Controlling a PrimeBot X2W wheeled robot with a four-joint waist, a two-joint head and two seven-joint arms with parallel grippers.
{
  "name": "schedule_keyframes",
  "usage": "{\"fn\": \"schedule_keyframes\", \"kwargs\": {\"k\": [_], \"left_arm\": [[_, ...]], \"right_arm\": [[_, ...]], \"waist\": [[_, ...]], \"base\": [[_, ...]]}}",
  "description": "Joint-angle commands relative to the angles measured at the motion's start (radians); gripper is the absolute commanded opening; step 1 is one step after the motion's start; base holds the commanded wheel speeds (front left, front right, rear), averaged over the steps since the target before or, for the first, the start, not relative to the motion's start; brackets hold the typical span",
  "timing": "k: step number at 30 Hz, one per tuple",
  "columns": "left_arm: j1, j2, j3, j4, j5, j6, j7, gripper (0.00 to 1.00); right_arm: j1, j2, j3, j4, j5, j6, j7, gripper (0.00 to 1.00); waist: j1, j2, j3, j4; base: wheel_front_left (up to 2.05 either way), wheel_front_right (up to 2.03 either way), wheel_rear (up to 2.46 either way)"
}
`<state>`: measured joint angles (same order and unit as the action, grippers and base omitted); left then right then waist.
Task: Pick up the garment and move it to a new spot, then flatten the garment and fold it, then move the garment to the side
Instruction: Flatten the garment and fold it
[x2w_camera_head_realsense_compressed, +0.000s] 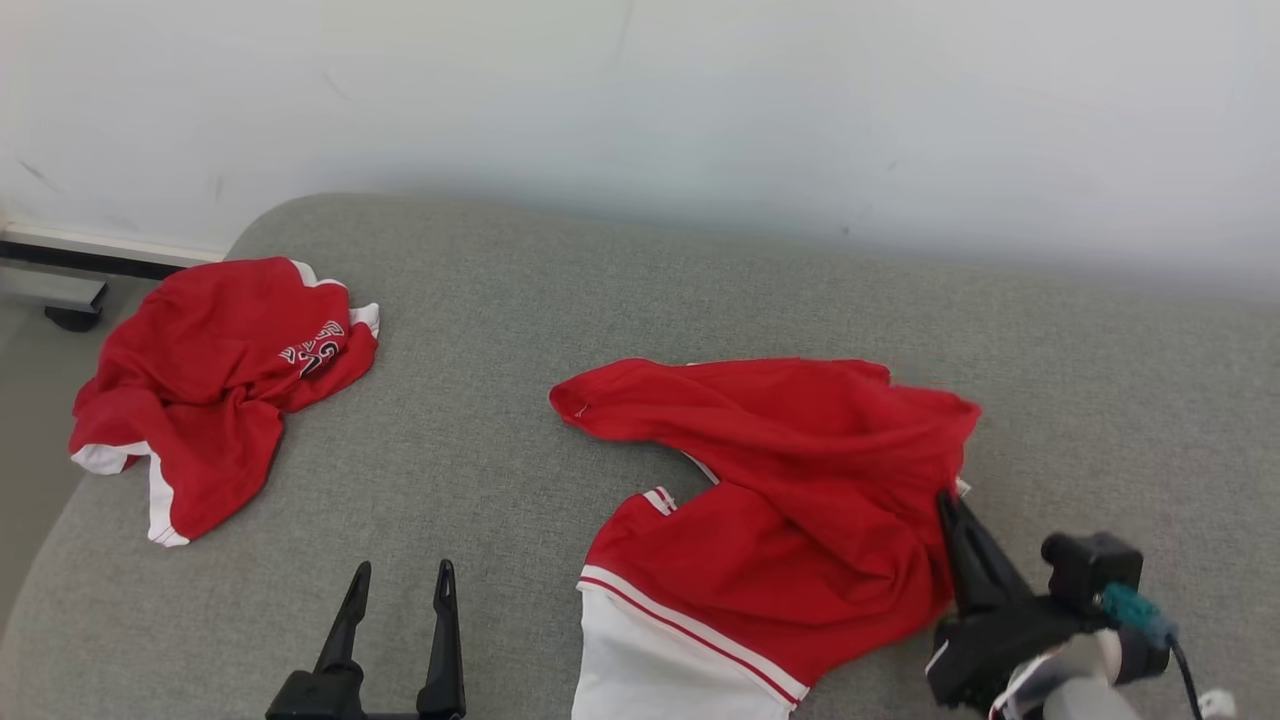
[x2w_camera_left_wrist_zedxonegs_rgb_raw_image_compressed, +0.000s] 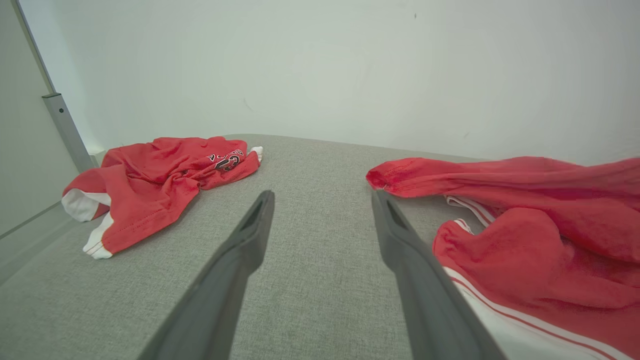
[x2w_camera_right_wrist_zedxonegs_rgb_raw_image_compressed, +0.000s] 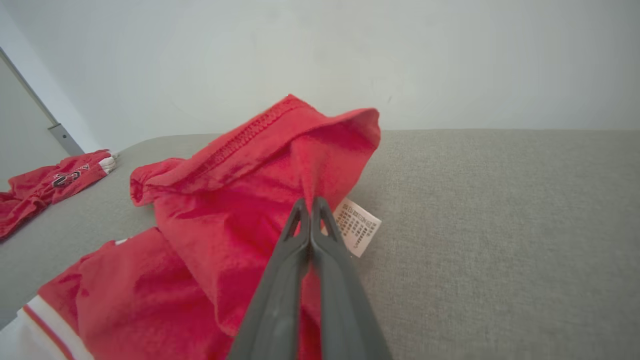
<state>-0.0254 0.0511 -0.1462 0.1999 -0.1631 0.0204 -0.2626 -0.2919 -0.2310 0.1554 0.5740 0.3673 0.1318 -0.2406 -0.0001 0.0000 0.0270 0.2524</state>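
Observation:
A red garment (x2w_camera_head_realsense_compressed: 800, 500) with white trim lies crumpled on the grey cushion (x2w_camera_head_realsense_compressed: 520, 330), right of centre. My right gripper (x2w_camera_head_realsense_compressed: 948, 500) is shut on its right edge, pinching a fold of red cloth (x2w_camera_right_wrist_zedxonegs_rgb_raw_image_compressed: 310, 185) just beside a white care label (x2w_camera_right_wrist_zedxonegs_rgb_raw_image_compressed: 356, 226). The fabric rises slightly at the pinch. My left gripper (x2w_camera_head_realsense_compressed: 400, 572) stands open near the front edge, left of the garment (x2w_camera_left_wrist_zedxonegs_rgb_raw_image_compressed: 540, 240), with nothing between its fingers (x2w_camera_left_wrist_zedxonegs_rgb_raw_image_compressed: 255, 225).
A second red garment (x2w_camera_head_realsense_compressed: 215, 385) with white trim and a printed logo lies bunched at the cushion's far left corner. A pale wall (x2w_camera_head_realsense_compressed: 700, 100) runs behind the cushion. Bare grey cushion lies between the two garments and to the right of my right gripper.

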Motion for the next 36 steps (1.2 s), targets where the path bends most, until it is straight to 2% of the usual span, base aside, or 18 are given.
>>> {"fn": "schedule_keyframes", "kwargs": {"k": [1,3,4,11,15,16,17,18,26,29,33,36], "left_arm": [[0.013,-0.001,0.0,0.003,-0.004,0.001,-0.003,1.0],[0.015,-0.001,-0.001,0.004,-0.004,0.0,-0.003,1.0],[0.015,-0.001,-0.001,0.004,-0.004,0.0,-0.003,1.0],[0.02,-0.001,0.0,-0.003,-0.011,0.001,-0.003,1.0],[0.017,-0.001,0.002,-0.007,-0.018,0.004,-0.003,1.0],[0.014,-0.001,0.0,-0.006,-0.02,0.004,-0.003,1.0],[0.012,-0.001,0.001,-0.007,-0.022,0.004,-0.003,1.0],[0.008,-0.001,-0.001,-0.006,-0.022,0.004,-0.003,1.0],[0.0,-0.001,-0.002,0.0,-0.021,0.002,-0.003,1.0],[0.003,-0.001,0.0,0.0,-0.025,0.004,-0.003,1.0],[-0.003,-0.001,-0.007,0.003,-0.027,0.005,-0.003,1.0],[-0.01,-0.001,-0.014,0.005,-0.026,0.002,-0.003,1.0]], "right_arm": [[0.069,0.029,-0.028,-0.064,-0.02,-0.002,0.029,0.0],[0.178,0.065,-0.079,-0.187,-0.047,-0.002,0.089,0.0],[0.178,0.065,-0.079,-0.187,-0.047,-0.002,0.089,0.0],[0.426,0.135,-0.219,-0.509,-0.115,-0.002,0.244,0.0],[0.524,0.16,-0.275,-0.632,-0.125,-0.002,0.323,0.0],[0.536,0.164,-0.28,-0.65,-0.124,-0.002,0.335,0.09],[0.541,0.167,-0.283,-0.666,-0.115,-0.002,0.34,0.42],[0.546,0.168,-0.287,-0.675,-0.107,-0.002,0.345,1.0],[0.559,0.162,-0.283,-0.757,-0.056,-0.002,0.357,1.0],[0.522,0.12,-0.298,-0.766,-0.055,-0.002,0.368,1.0],[0.428,0.066,-0.288,-0.713,-0.069,-0.002,0.391,1.0],[0.348,0.025,-0.271,-0.606,-0.074,-0.002,0.392,1.0]], "waist": [[0.0001,0.0,-0.007,-0.006],[0.0001,0.0,-0.009,-0.005],[0.0001,0.0,-0.009,-0.005],[0.0001,0.0,0.001,-0.025],[0.0001,0.0,0.012,-0.048],[0.0001,0.0,0.015,-0.052],[0.0001,0.0,0.017,-0.057],[0.0001,0.0,0.019,-0.059],[0.0001,0.0,0.017,-0.066],[0.0001,0.0,0.015,-0.065],[0.0001,0.0,0.014,-0.056],[0.0001,0.0,0.016,-0.046]], "base": [[0.0,0.0,0.0],[0.0,0.0,0.0],[0.0,0.0,0.0],[0.0,0.0,0.0],[0.0,0.0,0.0],[0.0,0.0,0.0],[0.0,0.0,0.0],[0.0,0.0,0.0],[0.0,0.0,0.0],[0.0,0.0,0.0],[0.0,0.0,0.0],[0.0,0.0,0.0]]}}
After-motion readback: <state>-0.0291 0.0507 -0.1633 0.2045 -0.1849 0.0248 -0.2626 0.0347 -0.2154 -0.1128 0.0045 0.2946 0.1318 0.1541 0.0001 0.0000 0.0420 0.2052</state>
